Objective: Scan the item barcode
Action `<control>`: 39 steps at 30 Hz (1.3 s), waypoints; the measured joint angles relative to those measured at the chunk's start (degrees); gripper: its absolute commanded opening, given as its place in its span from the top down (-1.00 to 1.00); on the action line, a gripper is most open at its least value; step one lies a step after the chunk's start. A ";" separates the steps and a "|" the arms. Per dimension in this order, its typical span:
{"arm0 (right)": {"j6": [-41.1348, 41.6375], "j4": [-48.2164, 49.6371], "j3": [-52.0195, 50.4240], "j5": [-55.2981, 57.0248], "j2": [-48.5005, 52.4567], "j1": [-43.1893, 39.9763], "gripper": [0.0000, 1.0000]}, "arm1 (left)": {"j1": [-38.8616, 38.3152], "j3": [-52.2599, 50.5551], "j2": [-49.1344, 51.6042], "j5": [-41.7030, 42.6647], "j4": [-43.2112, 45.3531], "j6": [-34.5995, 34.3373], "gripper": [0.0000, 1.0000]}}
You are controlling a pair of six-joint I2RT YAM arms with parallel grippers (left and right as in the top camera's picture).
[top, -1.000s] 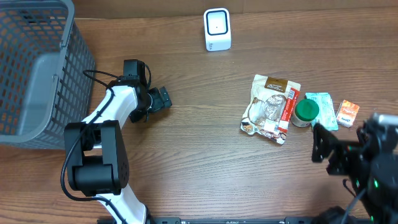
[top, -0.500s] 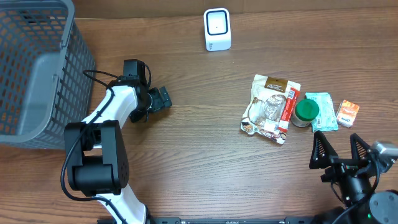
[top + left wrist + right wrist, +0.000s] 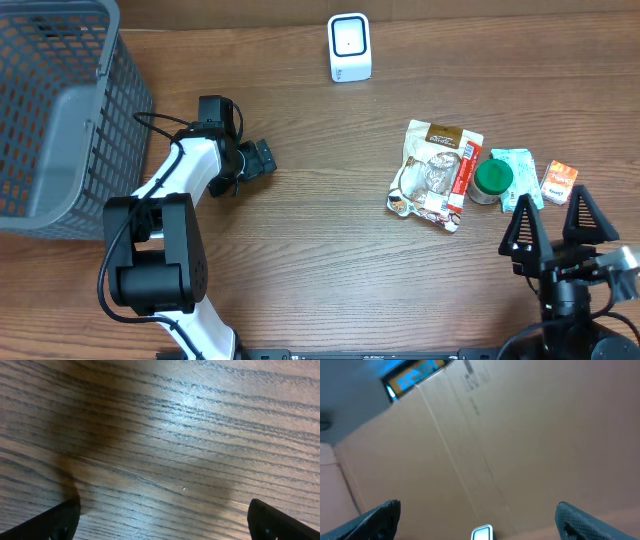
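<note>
From overhead, you see the grey mesh basket [image 3: 60, 110] at the far left of the wooden counter [image 3: 330, 260]. The white scanner [image 3: 349, 47] stands upright near the far edge, well apart from everything else.

The items to scan lie in a cluster on the right. A snack pouch [image 3: 432, 172] has a red band printed along its right side. Next come a green-lidded jar [image 3: 492, 178], a teal packet [image 3: 522, 172] partly under the jar, and a small orange box [image 3: 559, 183] at the end.

Your left hand [image 3: 250, 165] sits low over bare wood beside the basket, released and carrying nothing. Your right hand [image 3: 552, 208] is at the near right edge, raised high above the counter. Its two black fingers [image 3: 522, 225] are spread wide and nothing is between them.

In the left wrist view, you look straight down at wood grain with a bright glare patch. The two fingers [image 3: 57, 522] show only in the bottom corners, far apart, with the counter bare between them.

In the right wrist view, the camera is tilted up and the picture is blurred. Most of it is a tan panel [image 3: 520, 435] with a seam and faint print, and a blue-lit strip [image 3: 415, 375] sits at the top left. The top of the scanner [image 3: 482, 533] peeks in at the bottom centre. The fingers [image 3: 375, 520] stand wide at both lower corners, gripping nothing.
</note>
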 measured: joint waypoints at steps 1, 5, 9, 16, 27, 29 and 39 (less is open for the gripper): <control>-0.59 2.27 -1.03 -0.81 0.00 -0.28 -1.00 | 0.00 0.00 0.00 0.02 0.00 0.00 -1.00; -2.97 9.27 -4.87 -3.43 -0.04 -1.38 -1.00 | 0.00 0.00 0.00 0.02 0.00 0.00 -0.99; -3.82 10.10 -7.96 -4.52 -0.04 -2.01 -1.00 | 0.00 0.00 0.00 0.02 0.00 0.00 -1.00; -4.68 6.19 -11.13 -5.18 -0.04 -2.03 -1.00 | 0.00 0.00 0.00 0.02 -0.02 0.00 -0.99; -9.29 -5.07 -11.13 -5.44 -0.04 -3.85 -1.00 | 0.00 0.00 0.00 0.02 0.00 0.00 -1.00; -9.57 -7.82 -11.15 -5.49 -0.04 -4.70 -1.00 | 0.00 0.00 0.00 0.02 0.00 0.00 -1.00; -10.16 -14.45 -11.13 -5.64 -0.04 -5.97 -1.00 | 0.00 0.00 0.00 0.02 0.00 0.00 -0.99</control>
